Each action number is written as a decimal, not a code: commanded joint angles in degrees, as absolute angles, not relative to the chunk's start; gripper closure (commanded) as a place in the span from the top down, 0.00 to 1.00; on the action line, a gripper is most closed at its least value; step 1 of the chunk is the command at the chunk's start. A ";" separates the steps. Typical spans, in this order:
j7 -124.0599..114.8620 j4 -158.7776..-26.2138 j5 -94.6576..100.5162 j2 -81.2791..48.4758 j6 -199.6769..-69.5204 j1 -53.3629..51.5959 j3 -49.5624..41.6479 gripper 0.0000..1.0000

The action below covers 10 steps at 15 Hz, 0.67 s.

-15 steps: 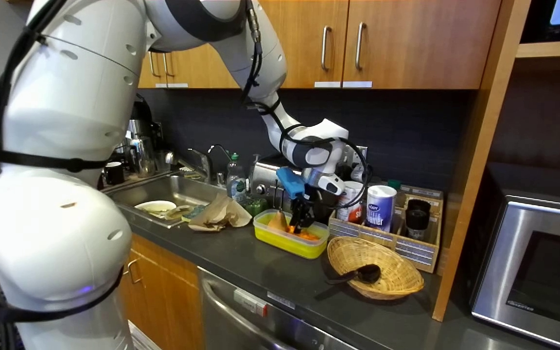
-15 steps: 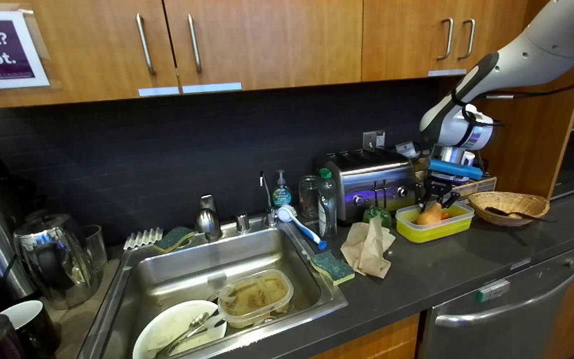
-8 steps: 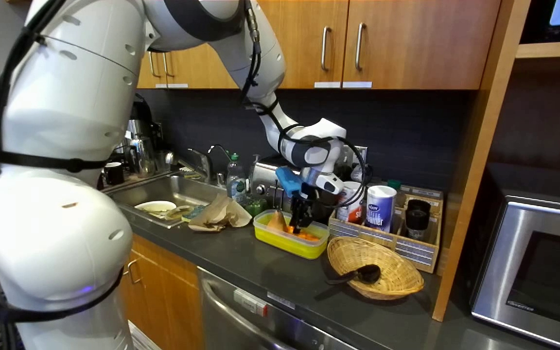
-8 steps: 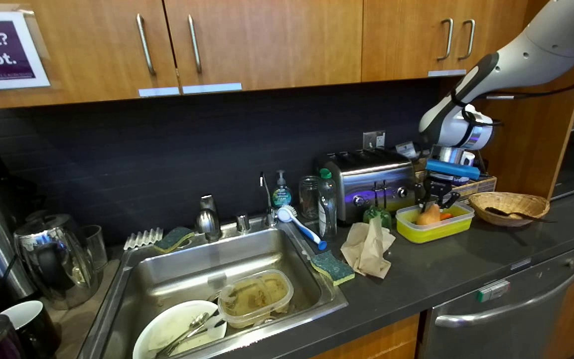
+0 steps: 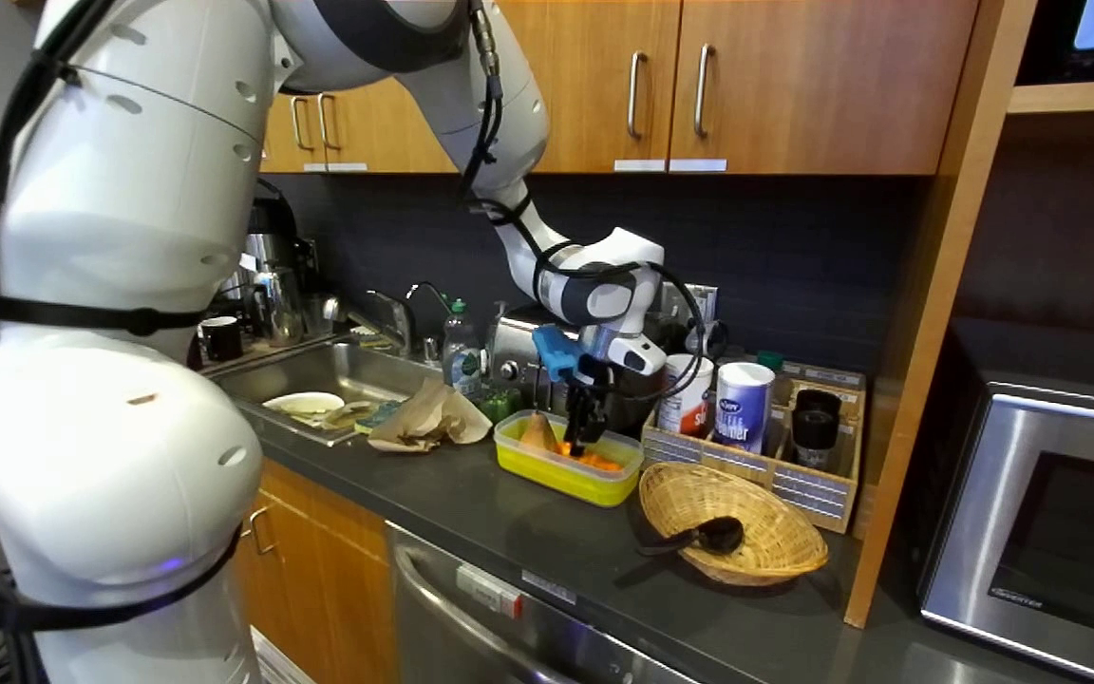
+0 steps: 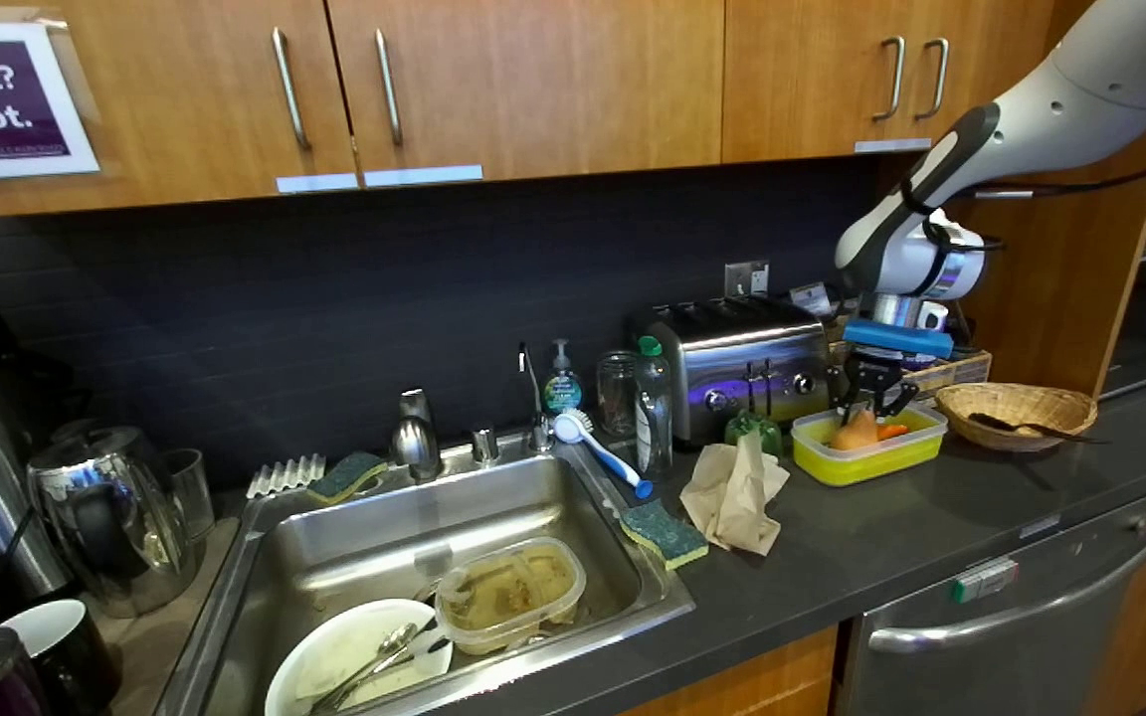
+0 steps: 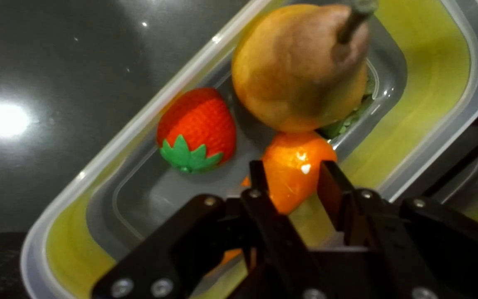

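My gripper (image 7: 292, 169) reaches down into a yellow container with a clear rim (image 5: 556, 472). Its fingers are partly closed, and their tips rest against an orange, carrot-like toy (image 7: 291, 189) that fills the gap between them. Part of this toy is hidden behind the finger on the left of the wrist view. Against its upper end sits a pear (image 7: 293, 70), stem up, also visible in both exterior views, pear (image 5: 538, 433) and pear (image 6: 855, 431). A red strawberry with green leaves (image 7: 197, 126) lies apart from the fingers on the container floor. Something green shows partly beneath the pear.
Beside the container is a wicker basket (image 5: 775, 518) with a dark spoon (image 5: 722, 535). Behind stand a wooden organizer (image 5: 813, 489) with canisters and a toaster (image 6: 757, 358). Crumpled brown paper (image 6: 732, 492), a green pepper (image 6: 754, 431) and the sink (image 6: 275, 557) lie to the other side.
My gripper and arm have shifted slightly toward the sink side, staying low in the container. The pear has moved a little the same way. The jaws look unchanged.
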State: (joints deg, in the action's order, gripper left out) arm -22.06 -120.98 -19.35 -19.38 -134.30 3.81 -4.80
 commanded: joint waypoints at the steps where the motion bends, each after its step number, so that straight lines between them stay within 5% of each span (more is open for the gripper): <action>1: -24.28 -124.87 -18.14 -16.85 -136.75 2.57 -5.20 0.12; 10: -25.00 -130.40 -18.09 -12.54 -142.44 1.24 -4.85 0.12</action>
State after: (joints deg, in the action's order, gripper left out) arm -23.22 -126.61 -19.22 -16.09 -140.06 2.12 -4.79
